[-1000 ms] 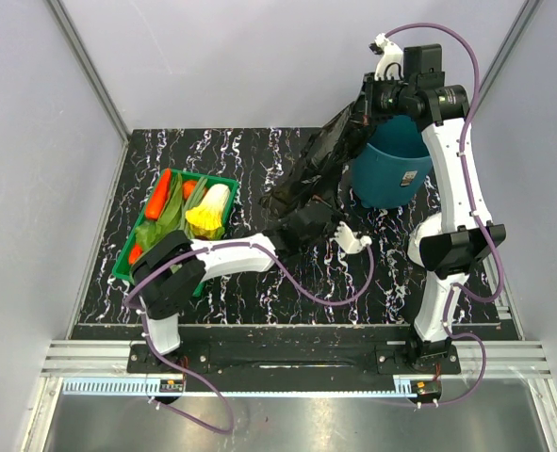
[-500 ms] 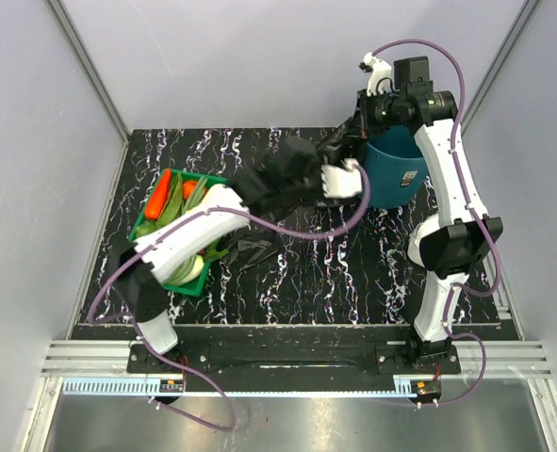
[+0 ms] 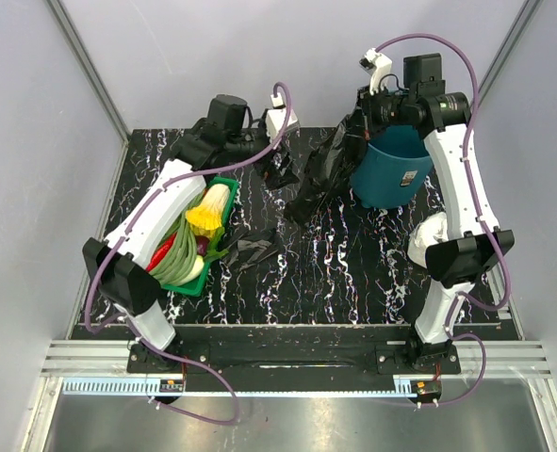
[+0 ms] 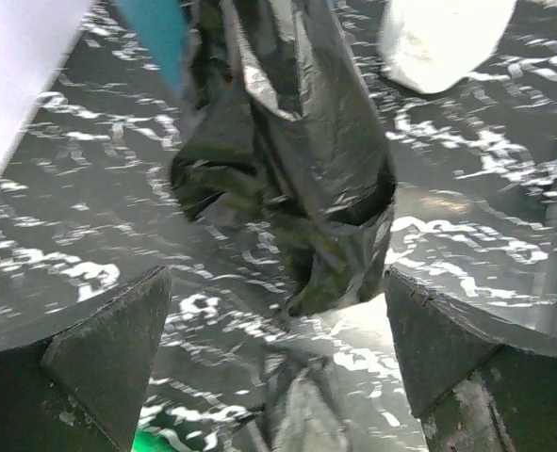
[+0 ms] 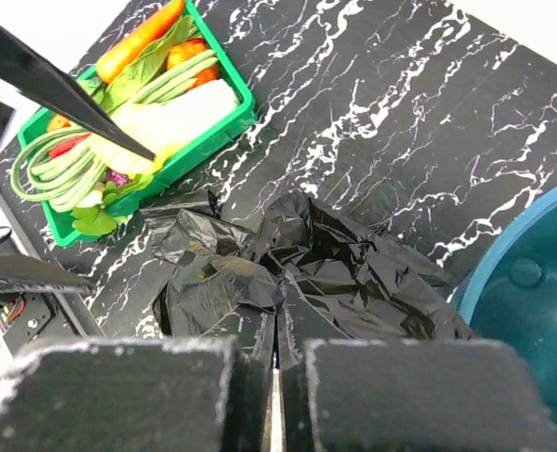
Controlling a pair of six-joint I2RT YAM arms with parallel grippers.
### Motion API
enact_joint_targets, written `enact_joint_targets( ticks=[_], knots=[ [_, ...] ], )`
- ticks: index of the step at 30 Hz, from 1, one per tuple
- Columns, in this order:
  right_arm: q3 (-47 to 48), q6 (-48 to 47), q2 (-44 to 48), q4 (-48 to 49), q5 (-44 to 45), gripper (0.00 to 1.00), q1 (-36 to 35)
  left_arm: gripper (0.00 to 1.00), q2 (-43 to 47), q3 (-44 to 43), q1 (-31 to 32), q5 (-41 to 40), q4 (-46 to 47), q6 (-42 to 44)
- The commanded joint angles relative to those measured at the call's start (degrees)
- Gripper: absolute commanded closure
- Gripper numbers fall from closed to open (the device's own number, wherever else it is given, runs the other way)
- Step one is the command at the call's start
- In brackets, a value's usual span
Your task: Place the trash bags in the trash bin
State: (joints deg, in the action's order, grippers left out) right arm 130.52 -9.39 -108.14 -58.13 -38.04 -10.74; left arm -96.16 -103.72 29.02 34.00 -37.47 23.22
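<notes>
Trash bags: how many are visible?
2. The large bag hangs from the right tool beside the bin; the small folded bag lies on the table near the green tray.

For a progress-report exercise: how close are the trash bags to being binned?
Done: nothing; the trash bin holds no bag. In hand: the right gripper pinches the large bag beside the rim; left gripper open. Left: drop it in, then the small bag on the table.
</notes>
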Motion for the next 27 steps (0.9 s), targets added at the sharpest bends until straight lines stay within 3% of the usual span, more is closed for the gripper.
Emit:
enact_joint_targets(
  ticks=[1,9,16,27],
  knots=[
    [0.44,-2.12,2.67,1.7,-5.02,1.0,0.28,0.01,-2.01,-0.96,-0.45,12.75,4.5,-10.2],
    [4.99,-4.15,2.15,-0.13,-6.7,1.0,0.28,0.01,-3.51,0.18,-3.96,19.43,8.03,-15.75],
    [8.61,-3.88,0.82,-2.16,-9.33,1.0,0.28,0.01,-3.94,3.09,-3.97,24.26,9.0,-13.03],
    [9.23,-3.89,-0.41,-3.22,-11.52,1.0,0.28,0.01,-9.39,0.1,-2.91,30.95,9.08,-9.16]
  ],
)
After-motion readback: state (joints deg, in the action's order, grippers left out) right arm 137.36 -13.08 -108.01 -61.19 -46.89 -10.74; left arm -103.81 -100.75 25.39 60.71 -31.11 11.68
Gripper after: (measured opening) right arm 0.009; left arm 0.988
